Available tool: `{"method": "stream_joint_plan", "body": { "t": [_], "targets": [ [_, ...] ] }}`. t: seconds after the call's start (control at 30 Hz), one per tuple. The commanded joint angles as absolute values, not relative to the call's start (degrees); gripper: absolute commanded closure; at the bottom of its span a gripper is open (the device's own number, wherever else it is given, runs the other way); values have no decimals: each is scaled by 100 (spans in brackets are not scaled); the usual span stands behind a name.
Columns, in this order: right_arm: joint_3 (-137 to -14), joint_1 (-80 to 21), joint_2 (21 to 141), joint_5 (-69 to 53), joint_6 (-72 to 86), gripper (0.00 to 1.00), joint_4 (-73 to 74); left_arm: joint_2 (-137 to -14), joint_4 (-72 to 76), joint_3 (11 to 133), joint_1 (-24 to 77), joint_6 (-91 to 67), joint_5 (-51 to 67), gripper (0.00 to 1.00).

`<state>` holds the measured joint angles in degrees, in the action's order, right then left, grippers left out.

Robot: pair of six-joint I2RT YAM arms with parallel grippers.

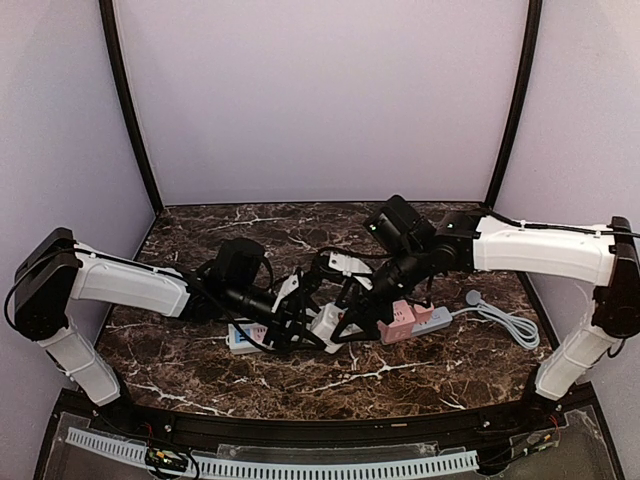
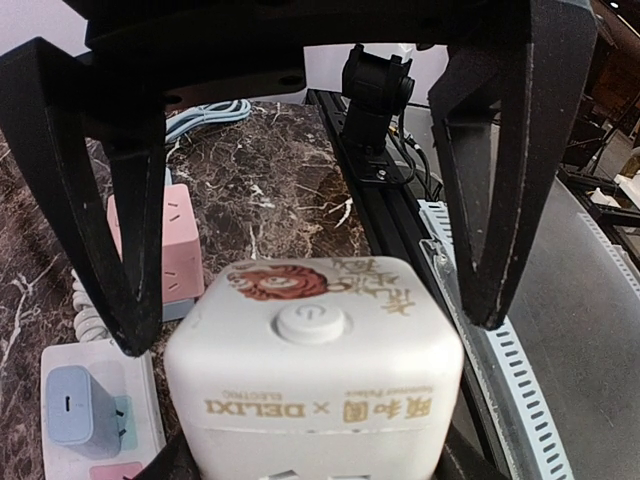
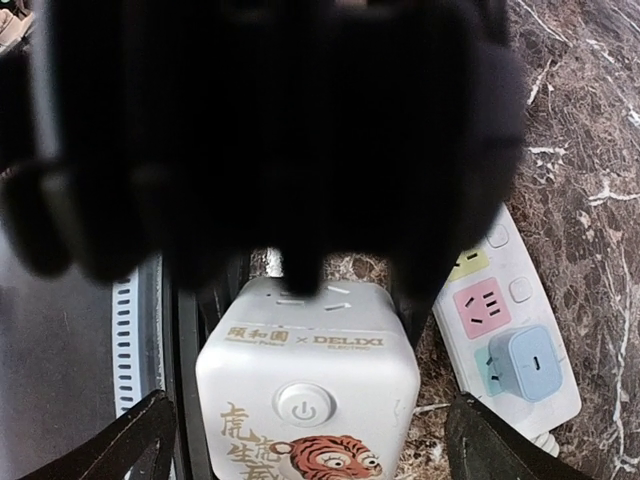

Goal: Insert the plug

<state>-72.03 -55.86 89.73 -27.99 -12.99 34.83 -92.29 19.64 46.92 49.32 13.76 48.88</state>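
Plug (image 3: 300, 270) at cube socket (image 3: 305, 380), strip (image 3: 528, 325) beside

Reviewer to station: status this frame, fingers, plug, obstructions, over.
Left fingers clamped on white cube socket. Right fingers hidden by blur, state unclear. Black plug apparently at cube's slotted face, seating unseen. Power strip beside, not blocking.

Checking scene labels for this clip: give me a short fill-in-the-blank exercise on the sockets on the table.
The white cube socket bears a picture of a ____.
The charger plugged into the white power strip is coloured ____.
The other cube socket, near the strip, is coloured ____.
Missing words: tiger; blue; pink.
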Motion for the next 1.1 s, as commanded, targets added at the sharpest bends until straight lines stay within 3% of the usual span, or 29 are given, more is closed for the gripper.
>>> {"method": "stream_joint_plan", "body": {
  "t": [0.0,0.63,0.8,1.07],
  "targets": [
    [-7366,-5657,9072,-2936,-1306,10,3512,-9092,1926,4860,4889,1477,5048,77],
    [-7289,-5793,9243,-2953,-1378,13,3433,-9055,2282,4792,4863,1273,5215,76],
    [-7290,-5826,9260,-2796,-1361,19,3385,-8962,2921,4552,4767,885,5287,76],
    [-7225,-5837,9141,-2692,-1344,17,3307,-8966,3682,4333,4695,432,5408,76]
  ]
}}
